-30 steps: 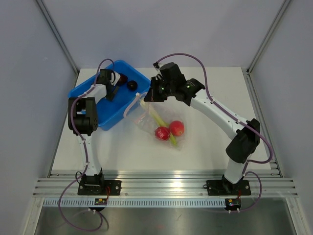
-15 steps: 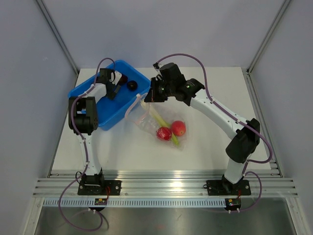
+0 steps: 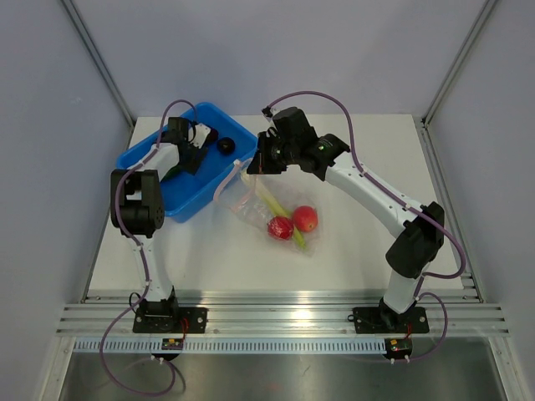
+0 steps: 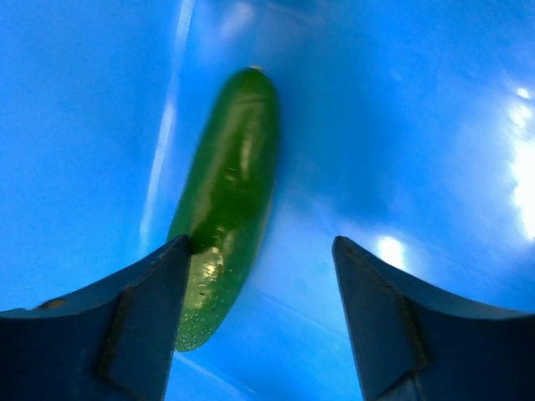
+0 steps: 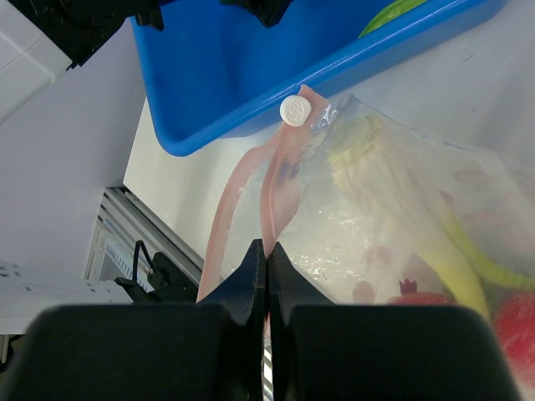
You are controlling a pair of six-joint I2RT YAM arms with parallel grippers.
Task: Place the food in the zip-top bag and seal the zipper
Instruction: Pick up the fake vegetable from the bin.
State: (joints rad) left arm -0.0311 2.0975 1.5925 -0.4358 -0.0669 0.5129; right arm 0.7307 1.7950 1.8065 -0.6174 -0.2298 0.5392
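Lying on the floor of the blue bin, a green cucumber piece is listed first. The left gripper is held low over it inside the bin, jaws apart, with the piece's near end just beside one finger. A dark round fruit is seen near the bin's far corner. The zip-top bag is spread just beside the bin's right wall, with two red fruits and a pale stalk enclosed. The zipper is pinched beside the bin's rim by the right gripper, jaws pressed together on the strip.
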